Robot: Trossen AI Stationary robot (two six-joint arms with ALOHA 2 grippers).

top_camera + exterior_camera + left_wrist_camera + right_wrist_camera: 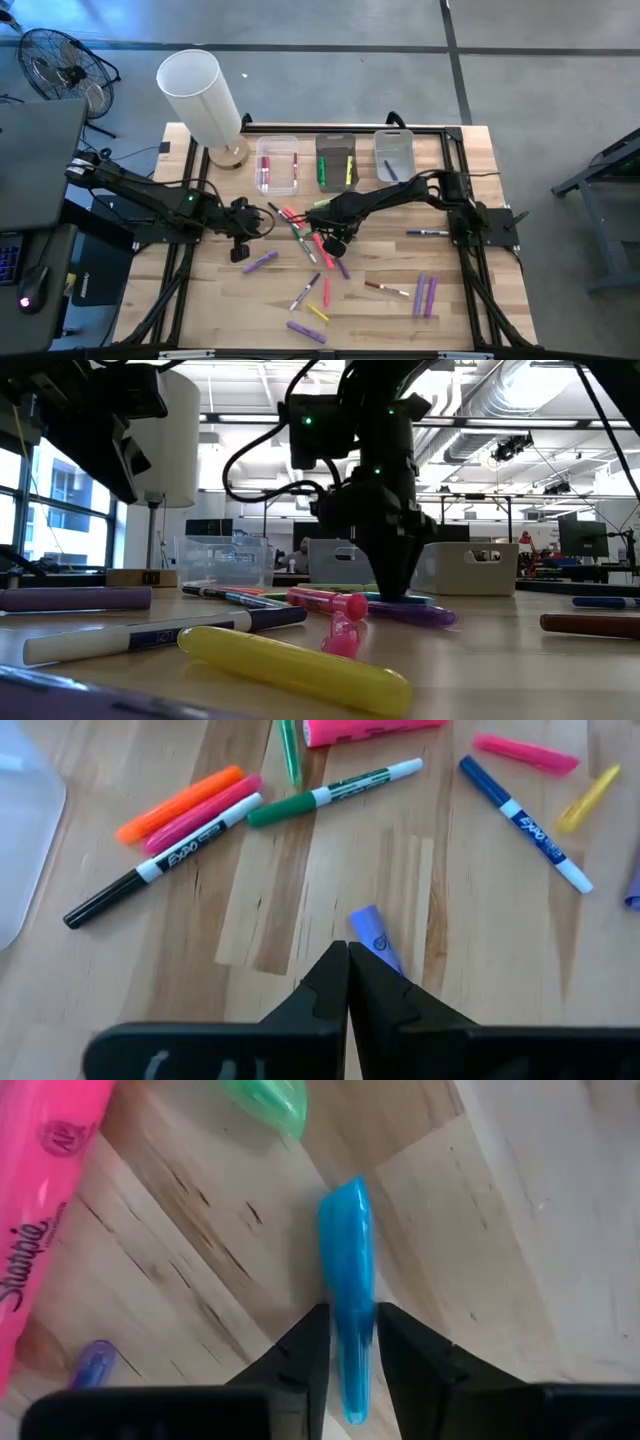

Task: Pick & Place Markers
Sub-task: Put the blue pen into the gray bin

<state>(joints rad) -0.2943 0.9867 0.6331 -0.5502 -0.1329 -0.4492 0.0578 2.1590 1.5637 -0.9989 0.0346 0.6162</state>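
Many markers lie scattered on the wooden table [210, 300]: pink [322, 243], purple [259, 262], yellow [317, 313] and others. My right gripper [336, 243] points down among them, closing on a light blue marker [346, 1250] that lies flat on the wood. Beside it lie a pink Sharpie [45, 1190] and a green marker tip [268, 1102]. My left gripper [348, 958] hangs shut above the table left of the pile, touching nothing. A purple marker [374, 932] lies on the wood just past its fingertips. My right gripper is about to pinch the blue marker's two long sides [350, 1330] between its two fingers, which come from above, pointing down, and lie across it. One end of the marker [345, 1195] sticks out beyond the fingers. The marker lies flat on the table.
Three bins, two clear and one dark grey, stand in a row at the far edge, some with markers inside. A tall white cylinder on a wooden foot [200, 90] stands at the far left. More markers lie near the right [425, 233] and near [306, 332] edges.
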